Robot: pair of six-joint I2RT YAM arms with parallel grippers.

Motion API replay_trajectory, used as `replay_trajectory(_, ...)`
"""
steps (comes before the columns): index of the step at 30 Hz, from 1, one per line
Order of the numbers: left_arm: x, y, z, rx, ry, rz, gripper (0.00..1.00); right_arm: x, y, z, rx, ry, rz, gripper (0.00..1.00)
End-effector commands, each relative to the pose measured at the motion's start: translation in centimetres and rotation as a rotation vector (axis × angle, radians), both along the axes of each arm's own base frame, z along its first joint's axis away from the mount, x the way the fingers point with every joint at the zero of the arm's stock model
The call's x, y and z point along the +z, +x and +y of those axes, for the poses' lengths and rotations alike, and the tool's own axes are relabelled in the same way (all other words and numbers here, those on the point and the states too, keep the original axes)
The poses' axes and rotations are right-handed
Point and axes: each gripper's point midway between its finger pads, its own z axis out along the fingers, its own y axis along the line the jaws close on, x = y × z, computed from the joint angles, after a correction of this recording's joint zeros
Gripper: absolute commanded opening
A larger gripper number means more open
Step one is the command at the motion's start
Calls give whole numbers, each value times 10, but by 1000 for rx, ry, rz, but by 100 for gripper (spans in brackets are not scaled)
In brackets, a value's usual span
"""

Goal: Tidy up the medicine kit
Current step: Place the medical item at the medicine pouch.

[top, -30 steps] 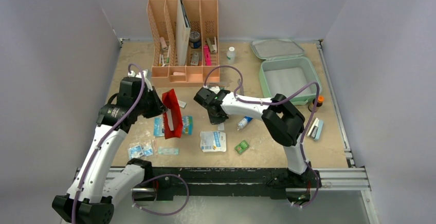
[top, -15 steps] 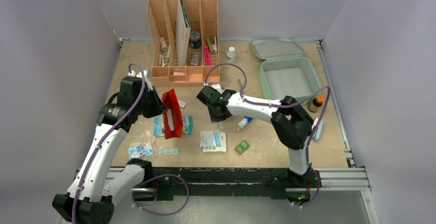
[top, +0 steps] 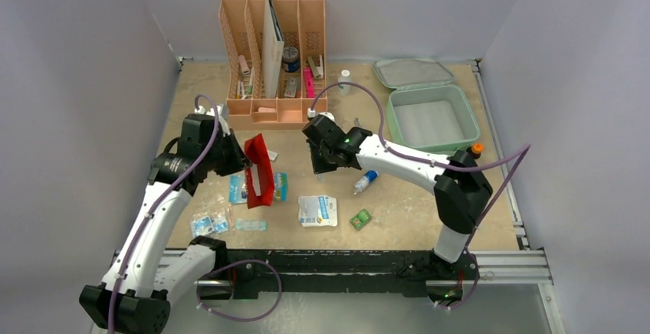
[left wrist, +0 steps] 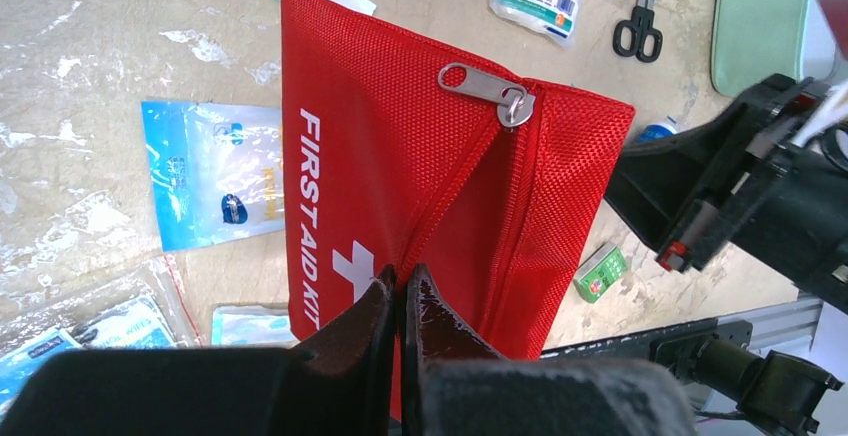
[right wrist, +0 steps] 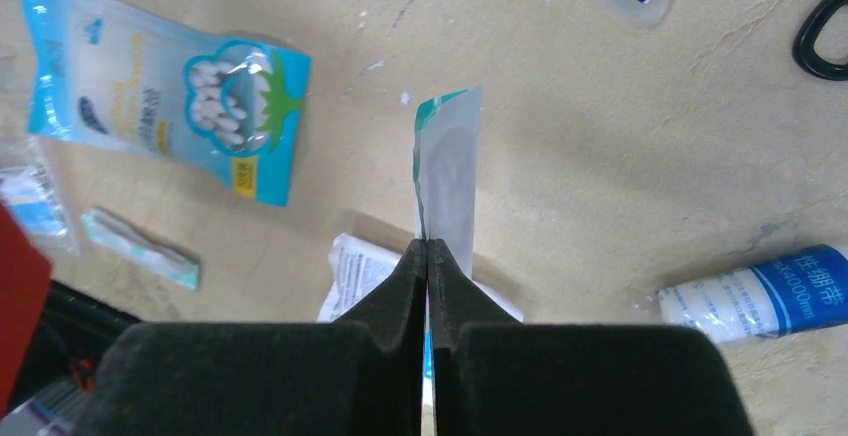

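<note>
As seen from above, a tan table (top: 406, 211) walled in pale grey. At the far centre, against the back wall, a peach-orange slotted desk organizer (top: 313, 27) with small items in its slots. At the far right corner, well apart from both grippers, the medicine kit (top: 433, 119): mint green, open, lid (top: 414, 72) folded back flat behind the base, pale grey lining showing. Left of centre, a red pouch (left wrist: 420, 186) lettered FIRST AID KIT, held upright off the table by the left gripper (left wrist: 401, 281), fingers pressed together on the red fabric at the lip of the zip opening; zip undone, metal puller at the top of the gap. On the table beneath and beside it, a blue packet (right wrist: 165, 86) printed with white cotton pieces. Near the front edge, a white pouch (top: 317, 210) lying flat. At centre, the right gripper (right wrist: 428, 251), fingers closed tight on a sachet (right wrist: 447, 181), thin and teal-edged, pinched at its upper end and held edge-on above the table. Just beside the right arm, a white bottle (top: 366, 181) with a blue label, on its side. Just off the kit's near right corner, an amber bottle (top: 475, 150) with an orange cap, partly hidden by the arm. Beyond the red pouch in the left wrist view, black-handled scissors (left wrist: 640, 21) on the table. Right of the white pouch, a green box (top: 360, 218), smallest of the lot
</note>
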Motion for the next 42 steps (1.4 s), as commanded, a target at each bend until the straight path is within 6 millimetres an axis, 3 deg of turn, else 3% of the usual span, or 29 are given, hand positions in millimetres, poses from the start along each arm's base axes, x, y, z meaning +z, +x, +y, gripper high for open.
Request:
replay_trajectory(1,3,9,-7,-2,-31,-24,0,39,-8,10,28,126,-16,0)
replay_trajectory(12,-4,21,-19,-1,-90,1,0,139,-26,23,63,457,-108,0)
replay_trajectory(17,-1,26,-28,-20,-137,7,0,182,-44,37,107,644,-103,0)
replay_trajectory(21,5,29,-36,-32,-184,-2,0,202,-59,61,158,782,-52,0)
replay_trajectory(24,11,30,-44,-51,-231,-5,0,206,-65,81,193,840,-13,0)
replay_trajectory(27,17,28,-50,-72,-262,-1,0,195,-62,91,190,826,13,0)
replay_trajectory(36,35,19,-59,-122,-325,-29,0,152,-48,86,103,675,36,0)
replay_trajectory(42,41,16,-62,-125,-349,-40,0,140,-49,87,92,645,69,0)
